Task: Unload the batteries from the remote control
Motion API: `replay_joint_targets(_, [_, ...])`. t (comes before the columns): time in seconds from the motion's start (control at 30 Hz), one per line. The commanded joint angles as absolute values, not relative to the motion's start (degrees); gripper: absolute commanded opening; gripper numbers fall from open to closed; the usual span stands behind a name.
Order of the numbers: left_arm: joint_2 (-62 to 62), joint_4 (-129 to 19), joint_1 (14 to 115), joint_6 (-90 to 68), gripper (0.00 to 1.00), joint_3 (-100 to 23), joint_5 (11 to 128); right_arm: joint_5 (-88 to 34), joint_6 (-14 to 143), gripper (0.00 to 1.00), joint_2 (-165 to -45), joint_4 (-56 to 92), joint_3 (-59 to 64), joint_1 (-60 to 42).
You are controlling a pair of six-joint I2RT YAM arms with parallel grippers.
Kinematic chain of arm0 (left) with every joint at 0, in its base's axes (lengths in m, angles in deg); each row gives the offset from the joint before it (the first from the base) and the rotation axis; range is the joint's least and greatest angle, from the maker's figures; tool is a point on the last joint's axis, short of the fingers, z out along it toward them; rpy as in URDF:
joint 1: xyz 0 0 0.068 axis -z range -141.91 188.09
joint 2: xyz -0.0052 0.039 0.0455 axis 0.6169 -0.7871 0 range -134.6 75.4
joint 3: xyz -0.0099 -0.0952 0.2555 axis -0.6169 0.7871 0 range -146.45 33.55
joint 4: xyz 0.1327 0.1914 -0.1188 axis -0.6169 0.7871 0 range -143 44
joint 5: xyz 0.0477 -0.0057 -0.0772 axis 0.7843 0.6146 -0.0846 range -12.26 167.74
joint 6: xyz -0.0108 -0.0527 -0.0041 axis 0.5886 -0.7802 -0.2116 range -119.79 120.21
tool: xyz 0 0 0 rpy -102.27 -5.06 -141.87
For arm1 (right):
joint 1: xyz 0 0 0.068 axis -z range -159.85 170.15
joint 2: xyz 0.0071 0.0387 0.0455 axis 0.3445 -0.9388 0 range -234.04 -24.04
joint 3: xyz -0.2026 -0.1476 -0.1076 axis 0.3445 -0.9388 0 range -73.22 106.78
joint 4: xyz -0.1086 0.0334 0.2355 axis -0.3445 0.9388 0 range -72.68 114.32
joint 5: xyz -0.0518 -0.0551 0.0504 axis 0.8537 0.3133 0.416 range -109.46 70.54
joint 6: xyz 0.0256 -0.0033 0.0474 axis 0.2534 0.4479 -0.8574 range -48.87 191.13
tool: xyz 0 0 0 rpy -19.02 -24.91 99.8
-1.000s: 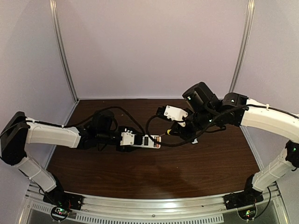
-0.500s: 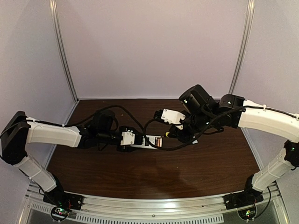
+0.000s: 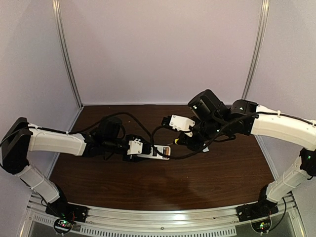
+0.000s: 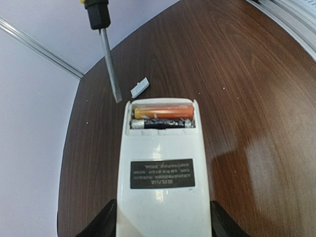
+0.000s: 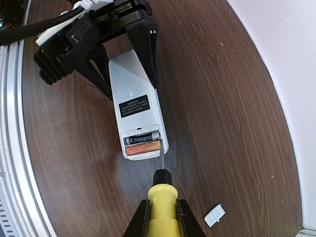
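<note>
**Top view.**
- Left gripper (image 3: 150,150): partly spread, clamped on the long sides of the remote control (image 3: 159,151).
- Remote control: near the middle of the brown table (image 3: 148,187).
- Right gripper (image 3: 183,140): nearly closed around the yellow handle of a screwdriver (image 3: 177,140), just right of the remote control's end.
- Batteries: too small to make out here.

**Left wrist view.**
- Remote control (image 4: 160,173): face down, printed label (image 4: 162,173) upward, dark fingers (image 4: 106,222) pressed against both sides at the near end.
- Battery bay: at the far end, uncovered, with both batteries lying side by side across the width.
- Orange battery (image 4: 163,110): nearest the end.
- Dark battery (image 4: 160,124): beside it, toward the label.
- Screwdriver (image 4: 109,64): shaft slanting down from the upper left, tip just beside the far left corner of the remote control. Contact not clear.
- Cover piece (image 4: 139,88): small, white, flat on the wood beyond the remote control, apart from it.

**Right wrist view.**
- Screwdriver (image 5: 162,207): handle gripped between two fingers (image 5: 140,217), shaft pointing at the open bay.
- Tip: at the bay's corner, beside the orange battery (image 5: 144,147) and the dark battery (image 5: 142,138). Touching or not, cannot tell.
- Remote control (image 5: 137,106): far end held between the left gripper's black fingers. Resting on the table or just above it, cannot tell.
- Cover piece (image 5: 215,216): on the table near the handle, well apart from the remote control.
</note>
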State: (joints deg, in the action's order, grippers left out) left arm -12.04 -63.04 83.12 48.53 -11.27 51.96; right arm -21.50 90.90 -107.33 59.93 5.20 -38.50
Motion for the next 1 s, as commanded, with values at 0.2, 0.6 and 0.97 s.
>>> replay_joint_targets(0.2, [-12.8, -63.5, 82.8, 48.3, 0.00, -13.4, 50.4, -19.7, 91.0, 0.00, -108.7, 59.9, 5.3, -39.2])
replay_joint_targets(0.6, [-12.7, -63.4, 82.8, 48.3, 0.00, -13.5, 50.4, -19.1, 91.0, 0.00, -109.8, 60.4, 5.1, -39.5])
replay_joint_targets(0.97, [-12.7, -63.1, 82.8, 48.3, 0.00, -13.6, 50.3, -17.5, 91.2, 0.00, -109.9, 60.8, 5.2, -39.6])
